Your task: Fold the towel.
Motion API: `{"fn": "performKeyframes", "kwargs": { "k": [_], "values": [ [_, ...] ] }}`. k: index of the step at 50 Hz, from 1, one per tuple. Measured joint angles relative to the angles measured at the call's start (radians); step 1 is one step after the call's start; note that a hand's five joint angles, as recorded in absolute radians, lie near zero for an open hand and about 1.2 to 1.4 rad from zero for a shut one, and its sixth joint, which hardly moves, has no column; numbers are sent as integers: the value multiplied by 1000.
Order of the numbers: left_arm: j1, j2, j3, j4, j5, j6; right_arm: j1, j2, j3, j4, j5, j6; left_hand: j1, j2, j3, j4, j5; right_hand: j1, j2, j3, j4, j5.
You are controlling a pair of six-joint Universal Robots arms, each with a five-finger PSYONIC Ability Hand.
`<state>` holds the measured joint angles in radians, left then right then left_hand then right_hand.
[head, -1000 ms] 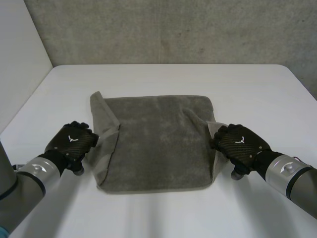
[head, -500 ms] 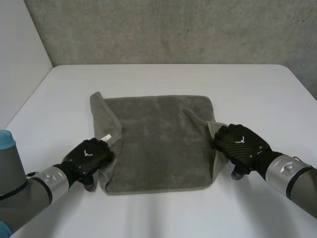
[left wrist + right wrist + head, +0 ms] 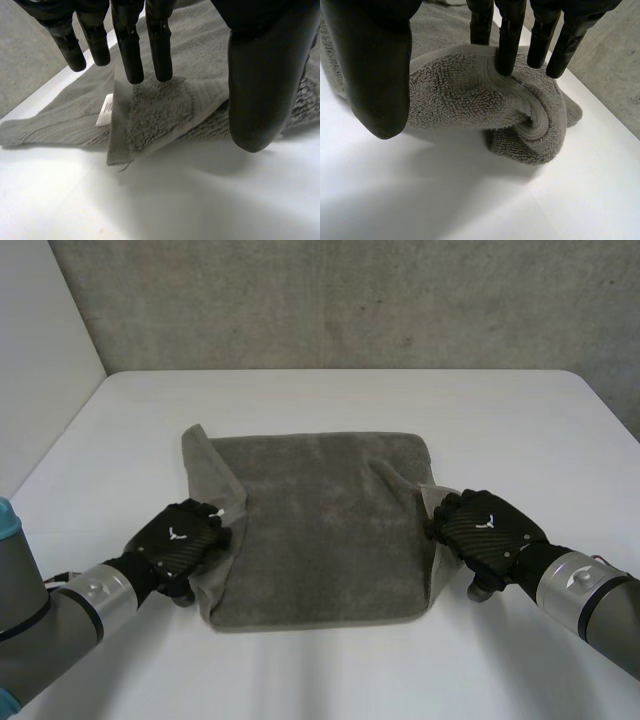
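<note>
At table [image 3: 330,390] centre | towel [image 3: 320,520]: soft, limp, light | left hand [image 3: 180,538] straight-fingered over its left edge, holding nothing; right hand [image 3: 487,530] likewise on bunched right edge, seemingly ungripped | we'd pinch edges.

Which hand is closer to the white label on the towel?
Left. The left hand is at the towel's left edge, right beside the white label; the right hand is at the opposite edge.

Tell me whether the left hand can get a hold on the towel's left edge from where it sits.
Probably yes. The left hand lies at the towel's left edge, its straight fingers over the turned-up flap with the white label, the thumb beside it, nothing between.
</note>
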<state>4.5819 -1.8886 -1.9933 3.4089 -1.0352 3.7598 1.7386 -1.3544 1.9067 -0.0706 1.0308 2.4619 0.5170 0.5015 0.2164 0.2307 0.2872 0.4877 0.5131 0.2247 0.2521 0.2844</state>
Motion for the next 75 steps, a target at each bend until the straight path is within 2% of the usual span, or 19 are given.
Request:
{"fn": "performKeyframes", "kwargs": {
  "k": [16, 25, 28, 31, 33, 35, 38, 42, 49, 57, 60, 63, 66, 71, 75],
  "values": [
    [-28, -46, 8, 5, 43, 4, 1, 0, 2, 0, 0, -1, 15, 25, 0, 0, 65, 0, 0, 0, 0, 0],
    [-34, -71, 23, 1, 45, 7, 1, 4, 2, 0, 0, -2, 338, 359, 0, 0, 377, 0, 0, 0, 0, 0],
    [-33, -71, 28, -3, 46, 8, 1, 8, 2, 0, 0, -2, 517, 528, 0, 0, 563, 8, 2, 0, 0, 20],
    [-29, -65, 31, -9, 46, 9, 1, 12, 1, 0, 0, -3, 614, 615, 0, 0, 660, 130, 109, 0, 0, 164],
    [-26, -49, 34, -18, 47, 9, 1, 14, -2, 0, 0, -4, 683, 676, 0, 0, 733, 337, 322, 0, 0, 360],
    [-24, -33, 36, -26, 47, 9, 1, 16, -6, 0, 0, -5, 718, 705, 0, 0, 771, 446, 425, 0, 0, 475],
    [-19, 8, 38, -46, 47, 6, 1, 19, -15, 0, -3, -9, 737, 725, 0, 0, 798, 652, 620, 0, 0, 674],
    [-12, 70, 39, -80, 46, 0, -2, 31, -35, -1, -8, -25, 737, 725, 0, 0, 800, 811, 784, 0, 0, 859],
    [-4, 132, 29, -169, 45, -5, -11, 47, -67, 6, -8, -89, 737, 725, 0, 0, 800, 811, 784, 0, 0, 864],
    [12, 133, -15, -243, 42, -5, -35, 40, -37, 2, -13, -167, 737, 725, 0, 0, 800, 810, 784, 0, 0, 864],
    [27, 130, -34, -251, 43, -5, -54, 39, -12, -15, -44, -210, 737, 725, 0, 0, 799, 680, 649, 0, 0, 722],
    [48, 129, -51, -252, 46, -5, -79, 40, 19, -48, -115, -279, 736, 725, 0, 0, 799, 382, 356, 0, 0, 421],
    [64, 129, -59, -251, 47, -6, -99, 41, 37, -74, -183, -336, 736, 725, 0, 0, 799, 314, 296, 0, 0, 331],
    [90, 130, -66, -248, 49, -7, -124, 42, 51, -111, -306, -434, 734, 725, 0, 0, 796, 302, 293, 0, 0, 316],
    [99, 130, -68, -247, 49, -8, -131, 44, 46, -116, -368, -497, 717, 722, 0, 0, 781, 238, 223, 0, 0, 245]
  ]
}}
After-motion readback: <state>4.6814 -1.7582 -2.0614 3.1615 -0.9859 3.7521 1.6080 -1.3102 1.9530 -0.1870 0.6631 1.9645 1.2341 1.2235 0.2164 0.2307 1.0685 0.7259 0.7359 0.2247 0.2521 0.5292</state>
